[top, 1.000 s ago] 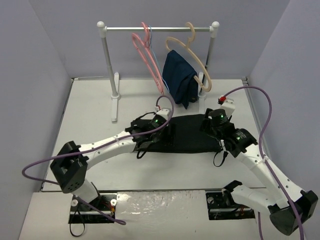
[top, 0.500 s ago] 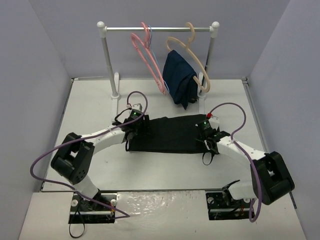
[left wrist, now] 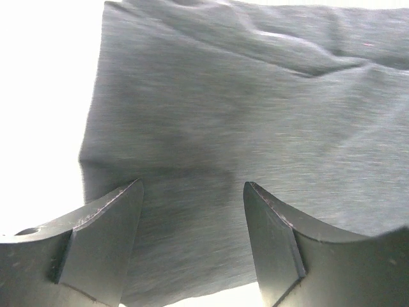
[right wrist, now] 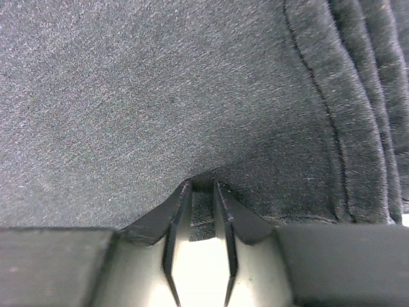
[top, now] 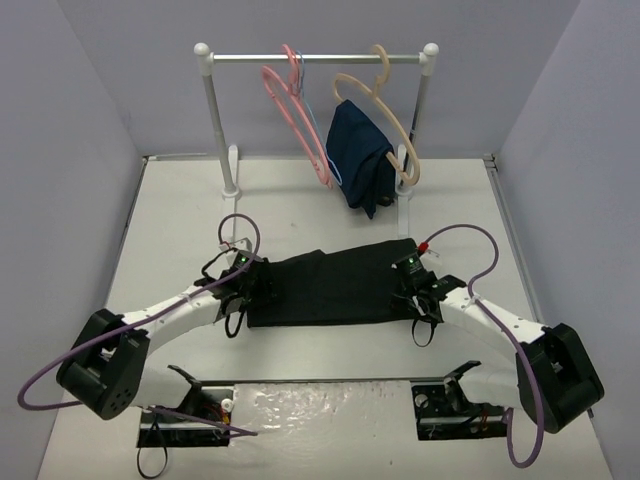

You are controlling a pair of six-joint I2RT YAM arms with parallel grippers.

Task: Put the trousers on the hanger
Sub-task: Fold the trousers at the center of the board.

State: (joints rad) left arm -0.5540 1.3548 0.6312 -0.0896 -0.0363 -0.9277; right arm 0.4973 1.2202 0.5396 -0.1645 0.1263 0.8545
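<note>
The black trousers point(top: 330, 288) lie flat across the middle of the table. My left gripper point(top: 258, 288) is at their left end. In the left wrist view its fingers point(left wrist: 102, 243) stand wide apart, so the left gripper point(left wrist: 192, 198) is open over the cloth point(left wrist: 243, 115). My right gripper point(top: 405, 288) is at the trousers' right end. In the right wrist view the right gripper point(right wrist: 203, 192) is shut on a small fold of the black cloth point(right wrist: 160, 96). The salmon-pink hanger point(top: 295, 115) hangs on the rail point(top: 330, 58) at the back.
A thicker tan hanger point(top: 390, 115) on the same rail carries a navy-blue garment point(top: 362, 158). The rail's two white posts point(top: 218, 130) stand on feet at the back of the table. Grey walls close in the left and right sides.
Both arms have drawn back toward the near edge, and the trousers have slid nearer and to the left. The right gripper has closed on the cloth. The left gripper moved left to the trousers' end.
</note>
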